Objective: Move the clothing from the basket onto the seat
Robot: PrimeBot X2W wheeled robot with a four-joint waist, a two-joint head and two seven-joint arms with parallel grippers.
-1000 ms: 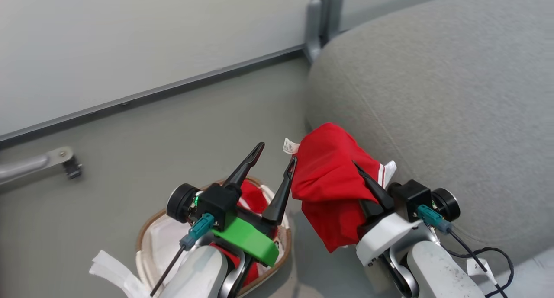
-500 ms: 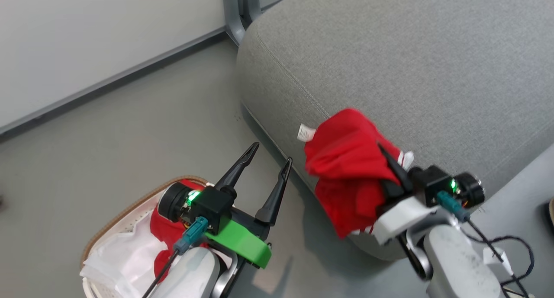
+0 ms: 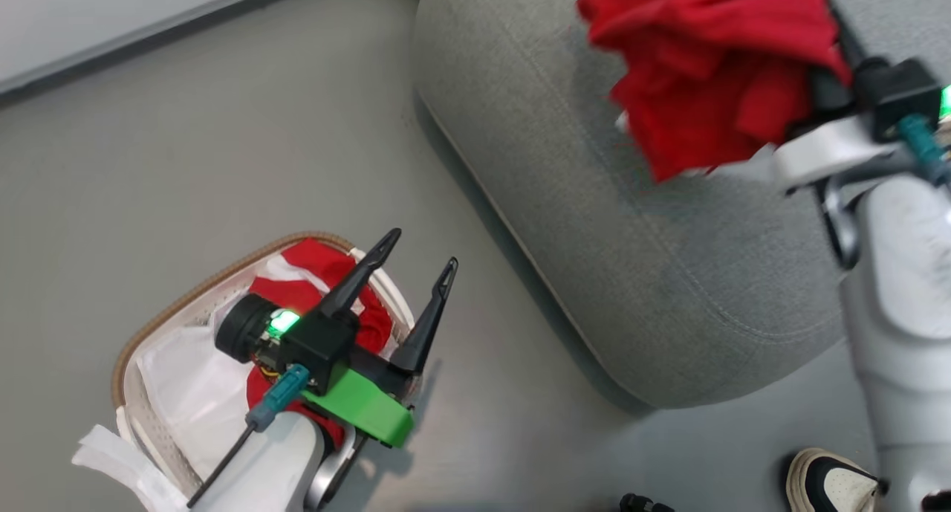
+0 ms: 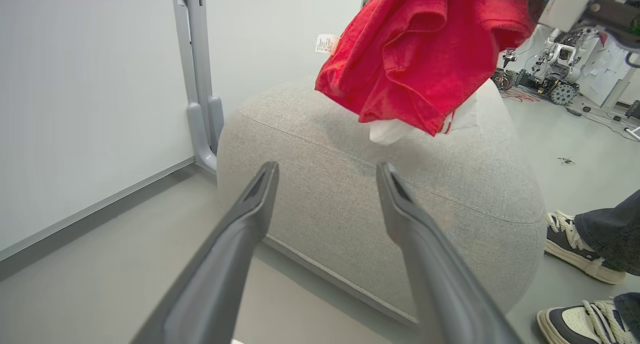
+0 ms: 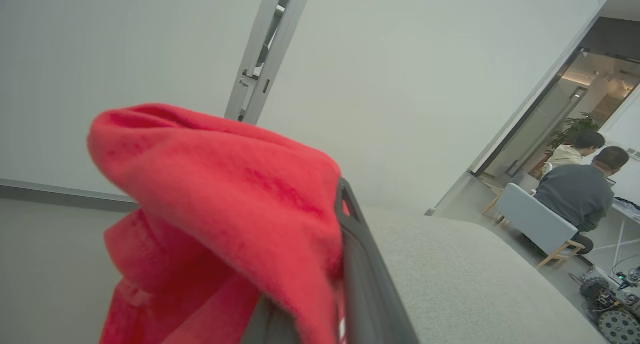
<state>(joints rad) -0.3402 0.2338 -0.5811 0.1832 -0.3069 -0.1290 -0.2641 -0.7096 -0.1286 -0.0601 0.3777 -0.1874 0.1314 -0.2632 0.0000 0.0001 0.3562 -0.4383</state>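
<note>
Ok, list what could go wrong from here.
The red garment drapes over the shut right end effector; it may cling when released above the seat.
A person's shoe stands near the right arm; swinging back could hit it.
The second garment shares the basket with a white liner the open left end effector might grab too.
</note>
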